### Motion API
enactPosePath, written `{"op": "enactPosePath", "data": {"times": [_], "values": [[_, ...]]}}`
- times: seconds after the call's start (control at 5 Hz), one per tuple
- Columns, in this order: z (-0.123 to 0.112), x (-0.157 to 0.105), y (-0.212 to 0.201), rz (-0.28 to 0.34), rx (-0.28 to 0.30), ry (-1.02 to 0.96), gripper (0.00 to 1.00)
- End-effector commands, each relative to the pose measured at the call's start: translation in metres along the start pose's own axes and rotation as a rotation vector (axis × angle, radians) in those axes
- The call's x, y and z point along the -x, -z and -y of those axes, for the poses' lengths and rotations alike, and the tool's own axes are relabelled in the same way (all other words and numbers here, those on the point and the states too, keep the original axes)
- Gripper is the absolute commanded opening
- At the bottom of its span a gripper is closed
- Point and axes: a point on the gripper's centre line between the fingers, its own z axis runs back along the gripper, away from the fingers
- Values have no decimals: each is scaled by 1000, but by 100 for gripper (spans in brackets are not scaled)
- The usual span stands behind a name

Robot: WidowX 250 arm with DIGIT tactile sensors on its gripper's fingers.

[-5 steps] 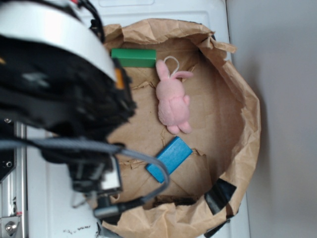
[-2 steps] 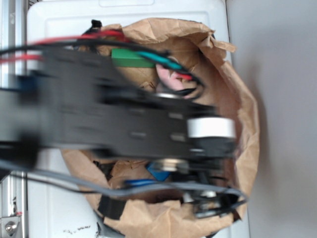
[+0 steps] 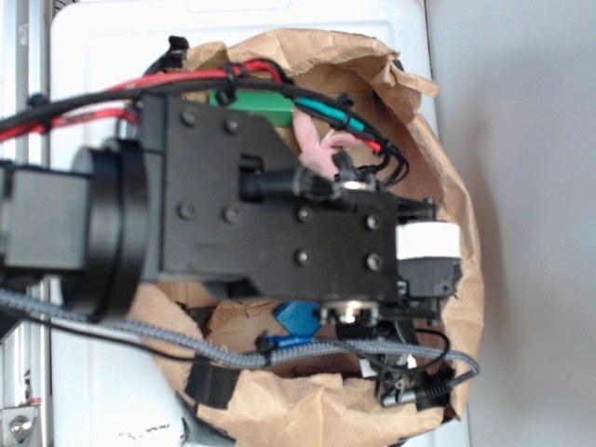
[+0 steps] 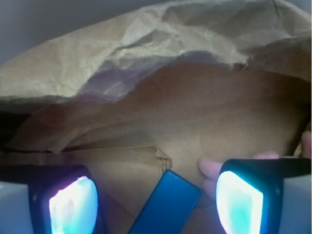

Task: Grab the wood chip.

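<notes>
The arm [image 3: 233,214] stretches level over the paper bag [image 3: 456,186], gripper [image 4: 156,202] spread apart (nothing held).

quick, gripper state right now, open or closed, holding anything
Gripper: open, holding nothing; the blue block lies between its spread fingers, ungripped. No wood chip visible in the wrist view.

no readable text, label, brand, number or sign shows in either view; nothing legible stands on any surface.
</notes>
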Motion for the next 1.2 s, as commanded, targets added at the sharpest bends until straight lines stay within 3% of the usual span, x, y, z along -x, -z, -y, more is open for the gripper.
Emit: {"op": "enactPosePath", "data": {"times": [0.0,0.2,0.4,0.8,1.0], "values": [[-13,-7,-26,43,114,125,100],[-26,-13,-44,-22,185,196,100],[-29,-18,-42,-29,207,272,100],[-22,9,14,30,165,475,100],[-17,20,29,17,162,539,100]]}}
